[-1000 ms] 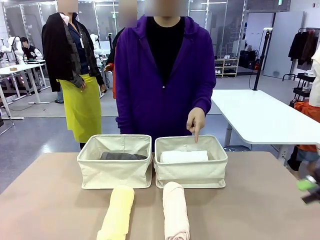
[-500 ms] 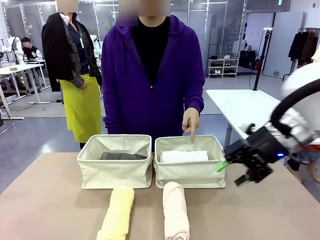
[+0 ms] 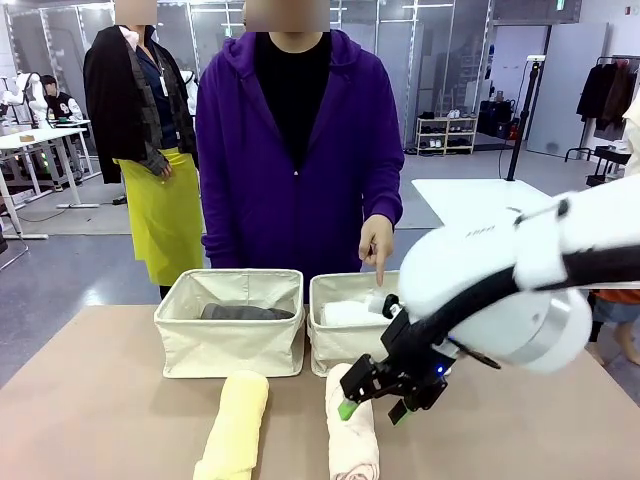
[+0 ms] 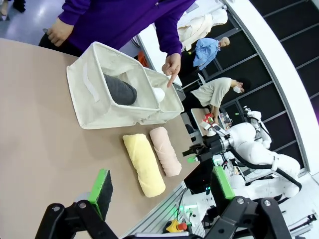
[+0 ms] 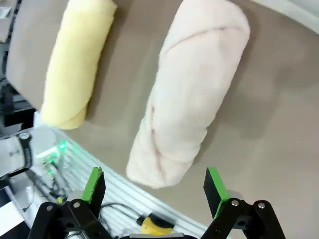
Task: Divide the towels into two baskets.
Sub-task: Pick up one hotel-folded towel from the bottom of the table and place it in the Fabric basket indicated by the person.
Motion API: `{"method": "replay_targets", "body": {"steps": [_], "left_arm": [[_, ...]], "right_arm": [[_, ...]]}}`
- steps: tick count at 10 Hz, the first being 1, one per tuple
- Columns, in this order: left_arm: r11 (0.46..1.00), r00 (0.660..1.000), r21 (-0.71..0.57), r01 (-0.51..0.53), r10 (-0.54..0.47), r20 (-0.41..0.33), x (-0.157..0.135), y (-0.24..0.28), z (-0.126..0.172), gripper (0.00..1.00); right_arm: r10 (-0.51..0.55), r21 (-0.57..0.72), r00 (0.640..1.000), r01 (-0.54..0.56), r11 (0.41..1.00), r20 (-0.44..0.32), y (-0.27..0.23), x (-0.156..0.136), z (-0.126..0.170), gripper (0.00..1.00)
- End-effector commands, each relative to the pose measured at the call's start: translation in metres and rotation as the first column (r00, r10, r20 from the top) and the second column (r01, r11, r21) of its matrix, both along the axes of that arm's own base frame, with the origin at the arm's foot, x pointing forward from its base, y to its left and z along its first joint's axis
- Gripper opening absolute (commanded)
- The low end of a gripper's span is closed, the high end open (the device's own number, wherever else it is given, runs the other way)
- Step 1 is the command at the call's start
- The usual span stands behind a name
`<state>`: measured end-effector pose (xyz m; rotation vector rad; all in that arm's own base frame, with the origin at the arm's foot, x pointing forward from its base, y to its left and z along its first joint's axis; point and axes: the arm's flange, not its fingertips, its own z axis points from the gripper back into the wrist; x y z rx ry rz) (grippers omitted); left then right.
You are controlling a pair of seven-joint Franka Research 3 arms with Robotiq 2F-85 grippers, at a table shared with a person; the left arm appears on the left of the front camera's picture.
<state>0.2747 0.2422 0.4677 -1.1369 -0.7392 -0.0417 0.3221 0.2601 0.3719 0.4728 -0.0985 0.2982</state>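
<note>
At the bottom centre of the front view, the right arm's black fingers with green pads (image 3: 347,408) are spread wide and empty. They hover over a cream-beige rolled terry towel (image 3: 352,450) lying lengthways on the tan bench (image 3: 100,400). Just left of it lies a pale yellow rolled terry towel (image 3: 235,425). Both look soft, light and squashy, and likely to unroll if pinched at an end, so a hold across the middle seems best. The left arm's fingers (image 4: 102,186) are also open and empty. Behind the rolls stand two cream canvas baskets side by side. The left basket (image 3: 228,350) holds a dark grey towel roll (image 3: 245,312) and the right basket (image 3: 335,350) a white towel roll (image 3: 350,313). A person's hand (image 3: 376,245) points down over the white roll. No writing is readable.
</note>
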Motion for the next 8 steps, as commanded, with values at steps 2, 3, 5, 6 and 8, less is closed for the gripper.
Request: {"method": "replay_targets", "body": {"steps": [2,3,5,6,8], "left_arm": [[1.000,1.000,-0.014,0.004,-0.004,0.001,-0.003,0.001,0.003,1.00],[1.000,1.000,-0.014,0.004,-0.004,0.001,-0.003,0.001,0.003,1.00],[1.000,1.000,-0.014,0.004,-0.004,0.001,-0.003,0.001,0.003,1.00],[1.000,1.000,-0.014,0.004,-0.004,0.001,-0.003,0.001,0.003,1.00],[1.000,1.000,-0.014,0.004,-0.004,0.001,-0.003,0.001,0.003,1.00]], "right_arm": [[-0.070,-0.079,0.997,0.072,0.994,0.031,-0.005,-0.014,-0.022,1.00],[-0.074,-0.077,0.997,0.075,0.994,0.027,-0.002,-0.012,-0.023,1.00],[-0.105,-0.065,0.993,0.109,0.992,0.063,0.005,-0.003,-0.029,1.00],[-0.117,-0.047,0.991,0.121,0.992,0.069,0.010,0.002,-0.034,1.00],[-0.139,-0.015,0.987,0.140,0.990,0.080,0.015,0.011,-0.037,1.00]]}}
